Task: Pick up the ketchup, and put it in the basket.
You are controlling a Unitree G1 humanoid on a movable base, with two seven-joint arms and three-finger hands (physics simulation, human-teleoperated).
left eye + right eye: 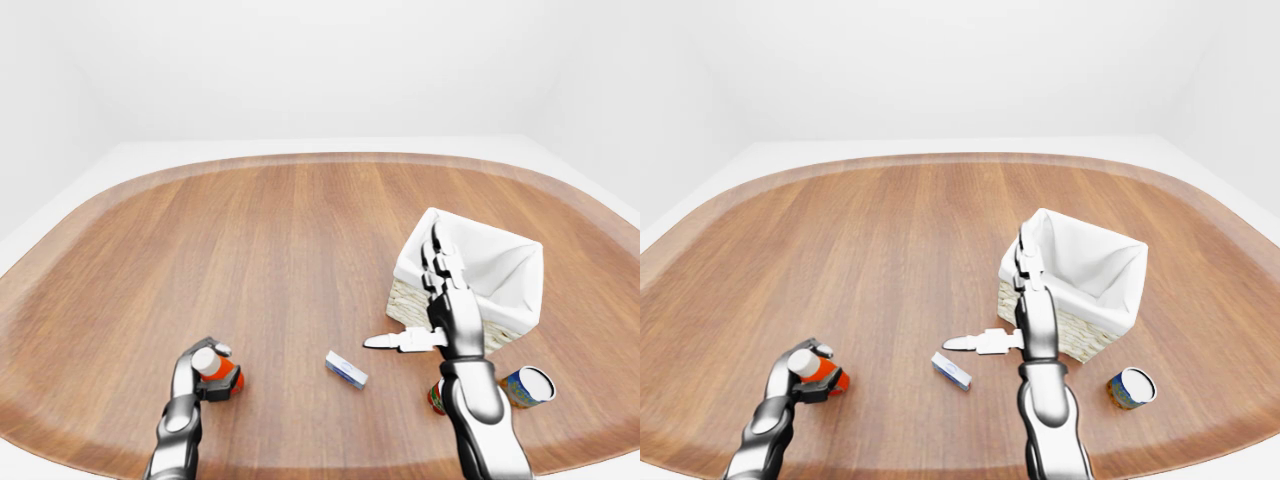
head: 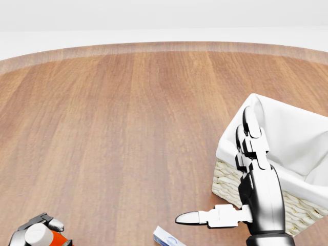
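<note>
Red ketchup (image 1: pixel 219 372) in our left hand (image 1: pixel 200 372), lower left of the left-eye view; basket (image 1: pixel 1080 272) sits centre-right.
We should confirm the wrap is firm, lift straight off the table (image 1: pixel 250 250), then carry rightward above the small box (image 1: pixel 346 369) and over the basket rim before letting go. Left fingers look curled round the bottle, which seems tilted on the wood. Right hand (image 1: pixel 437 300) is spread, fingers straight, thumb out, holding nothing, beside the basket wall; whether it touches, we cannot tell.
</note>
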